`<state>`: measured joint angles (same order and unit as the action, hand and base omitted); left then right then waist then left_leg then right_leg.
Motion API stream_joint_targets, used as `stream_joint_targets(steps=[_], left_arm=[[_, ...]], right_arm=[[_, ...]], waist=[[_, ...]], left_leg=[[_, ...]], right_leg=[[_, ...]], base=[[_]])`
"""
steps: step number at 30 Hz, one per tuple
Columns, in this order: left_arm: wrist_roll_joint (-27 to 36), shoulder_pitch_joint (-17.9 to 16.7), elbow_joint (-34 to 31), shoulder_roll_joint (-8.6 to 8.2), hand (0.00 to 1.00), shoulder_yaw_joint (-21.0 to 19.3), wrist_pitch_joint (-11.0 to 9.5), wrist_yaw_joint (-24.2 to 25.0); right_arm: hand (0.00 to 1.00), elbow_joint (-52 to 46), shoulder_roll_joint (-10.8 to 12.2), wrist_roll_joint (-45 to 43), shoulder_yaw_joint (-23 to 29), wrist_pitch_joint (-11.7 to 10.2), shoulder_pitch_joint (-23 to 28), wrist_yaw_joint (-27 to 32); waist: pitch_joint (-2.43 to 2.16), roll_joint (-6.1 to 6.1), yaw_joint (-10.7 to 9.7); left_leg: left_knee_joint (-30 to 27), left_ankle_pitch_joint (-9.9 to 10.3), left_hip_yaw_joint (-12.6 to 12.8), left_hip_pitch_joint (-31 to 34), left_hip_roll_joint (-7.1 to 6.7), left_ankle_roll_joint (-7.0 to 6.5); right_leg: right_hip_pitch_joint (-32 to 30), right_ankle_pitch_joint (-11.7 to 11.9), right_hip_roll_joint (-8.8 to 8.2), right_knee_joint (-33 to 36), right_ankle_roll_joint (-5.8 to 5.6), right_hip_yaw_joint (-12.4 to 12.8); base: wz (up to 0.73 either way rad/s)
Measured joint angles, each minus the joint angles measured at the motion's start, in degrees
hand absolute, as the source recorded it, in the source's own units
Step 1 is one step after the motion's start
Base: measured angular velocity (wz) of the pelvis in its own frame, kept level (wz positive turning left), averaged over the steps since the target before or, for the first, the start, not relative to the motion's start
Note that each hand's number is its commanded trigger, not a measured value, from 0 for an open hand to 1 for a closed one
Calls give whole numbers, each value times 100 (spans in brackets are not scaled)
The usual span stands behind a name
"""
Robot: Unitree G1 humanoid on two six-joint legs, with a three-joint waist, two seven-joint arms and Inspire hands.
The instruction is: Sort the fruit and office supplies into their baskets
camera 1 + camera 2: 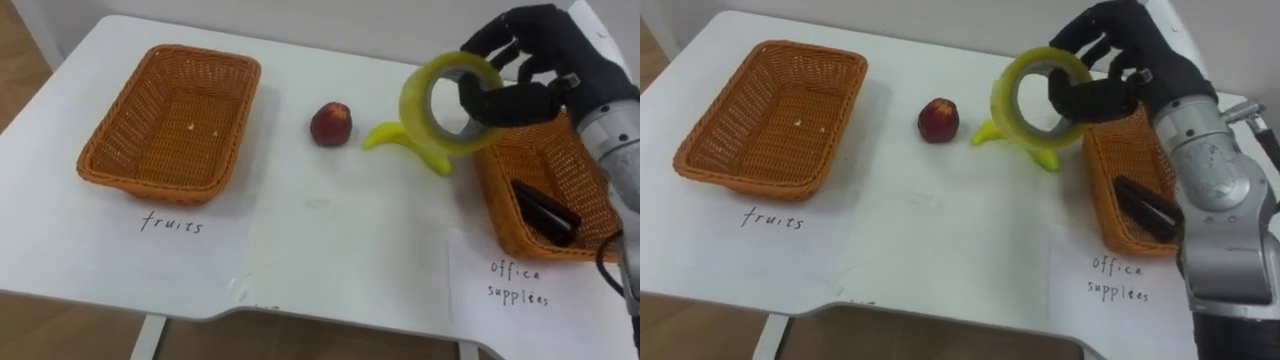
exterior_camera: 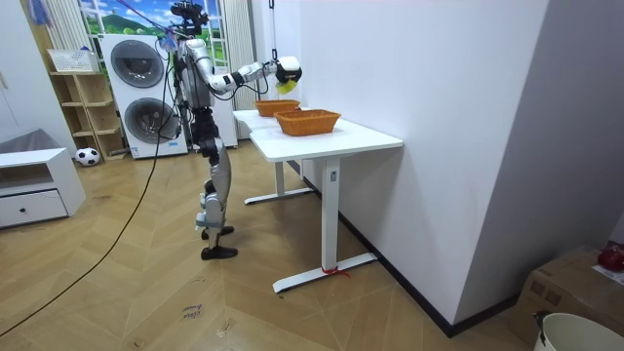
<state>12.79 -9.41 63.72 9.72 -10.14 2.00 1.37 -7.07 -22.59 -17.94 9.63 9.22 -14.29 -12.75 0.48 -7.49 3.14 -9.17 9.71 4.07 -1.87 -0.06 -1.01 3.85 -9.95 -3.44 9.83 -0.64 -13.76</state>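
Fingers (image 1: 490, 42) curled over the top of the tape roll (image 1: 412, 105), thumb hooked through its core. Right hand (image 1: 560, 65) has it pinched by the rim, up off the table (image 1: 330, 240), just left of the office supplies basket (image 1: 492, 200), which holds a black item (image 1: 545, 210). Roll looks light, rigid and smooth-sided (could swing on the thumb), so the core-and-rim hold seems right. Banana (image 1: 385, 135) and red fruit (image 1: 330, 123) lie on the table; fruits basket (image 1: 100, 150) far left.

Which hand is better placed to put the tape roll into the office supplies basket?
Right. The right hand holds the tape roll up close to the basket, which stands on that side.
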Motion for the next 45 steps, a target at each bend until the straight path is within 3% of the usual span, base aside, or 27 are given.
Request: stream_joint_targets(steps=[14,17,23,31,38,45], left_arm=[[-2,-124,35,2,0,-249,38,-3],[0,-154,36,2,0,-293,57,-30],[0,-169,50,0,0,-258,57,-131],[0,-240,51,28,0,-207,58,-186],[1,-256,39,64,0,-211,56,-184],[-1,-236,40,77,0,-207,60,-186]], right_arm=[[100,453,-383,428,132,46,-11,171],[100,497,-399,415,157,52,-10,209],[100,973,-400,431,174,41,-11,371],[100,2185,-542,450,174,54,-12,397],[100,2321,-626,468,176,93,-12,391],[100,2325,-626,535,176,89,-13,391]], waist=[[-7,-8,-180],[-18,-19,-298],[-114,11,-417],[-98,-11,-466],[-52,-99,-474],[-50,-116,-447]], left_leg=[[21,11,197,36,33,6],[20,11,194,42,31,7],[-6,11,209,13,29,7],[11,11,313,-48,64,7],[35,11,342,-31,63,7],[54,11,343,-22,58,8]], right_leg=[[-193,7,44,81,12,191],[-190,7,43,81,12,217],[-157,7,41,85,12,243],[-148,34,67,106,42,290],[-187,35,68,86,44,299],[-194,31,65,74,37,292]], base=[[-8],[1],[-1],[-6],[-2],[1]])
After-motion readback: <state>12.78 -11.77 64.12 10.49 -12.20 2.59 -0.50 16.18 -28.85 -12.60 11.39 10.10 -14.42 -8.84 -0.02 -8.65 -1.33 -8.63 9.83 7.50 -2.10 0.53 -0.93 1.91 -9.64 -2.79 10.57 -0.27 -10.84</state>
